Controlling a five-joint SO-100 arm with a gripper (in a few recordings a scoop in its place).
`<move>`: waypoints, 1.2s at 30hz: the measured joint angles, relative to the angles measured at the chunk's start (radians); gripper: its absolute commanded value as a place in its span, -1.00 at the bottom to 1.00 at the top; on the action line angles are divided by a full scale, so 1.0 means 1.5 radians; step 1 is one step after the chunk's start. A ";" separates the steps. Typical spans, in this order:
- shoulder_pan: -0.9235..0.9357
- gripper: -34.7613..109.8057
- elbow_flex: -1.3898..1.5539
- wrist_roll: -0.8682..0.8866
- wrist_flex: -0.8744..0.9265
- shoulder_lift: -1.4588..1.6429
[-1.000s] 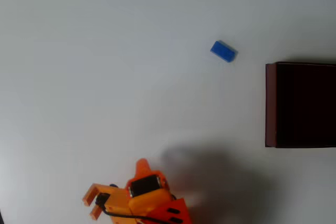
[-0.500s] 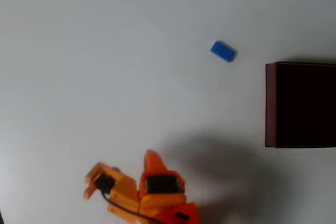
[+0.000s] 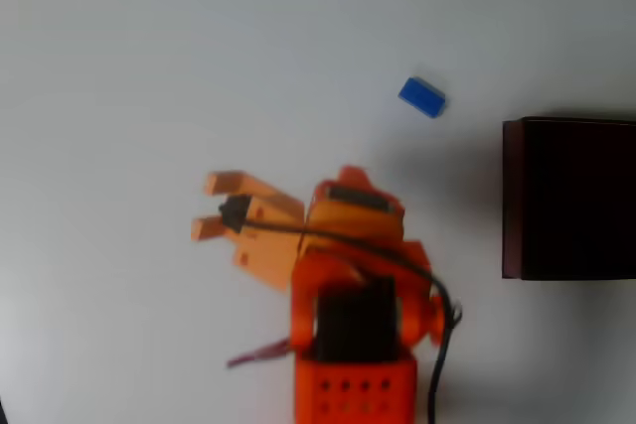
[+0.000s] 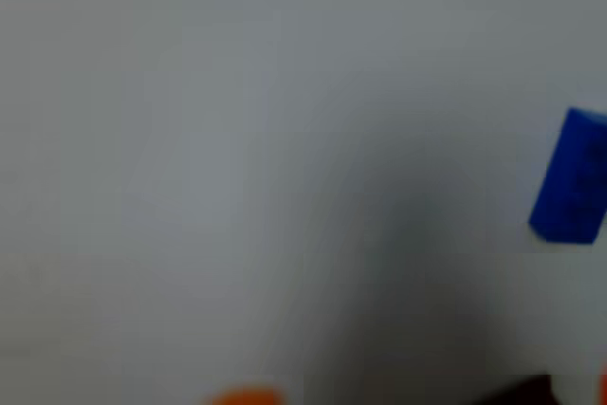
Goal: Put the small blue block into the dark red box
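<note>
The small bright blue rectangular block (image 3: 422, 97) lies flat on the plain white bench (image 3: 149, 57), skewed a little, in the upper right of the overhead view. The large square box with thin dark red walls and a near-black inside (image 3: 568, 198) sits near it, lower and to the right at the picture's edge, apart from the block and open at the top, so a drop from above would do. Nothing lies between the two.

The orange two-finger claw (image 3: 214, 208) hangs over the bench short of the block and a little to its left, its fingers pointing down and toward the top edge of the overhead view. The fingers are spread with a clear gap between them and nothing inside, which suits an approach and not a carry. The orange arm (image 3: 353, 245) rises from its base at the bottom edge.

In the wrist view the block (image 4: 571, 177) sits at the far right edge, blurred, so the claw is probably not aimed at it. The reach is barely begun: the claw has to reach farther out and a little right until the block sits between the fingers, then descend and close across its narrow sides, since the brick is tiny and a skewed pinch could flick it away.
</note>
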 measured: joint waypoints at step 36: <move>0.120 -0.28 -0.480 -0.027 -0.011 -0.593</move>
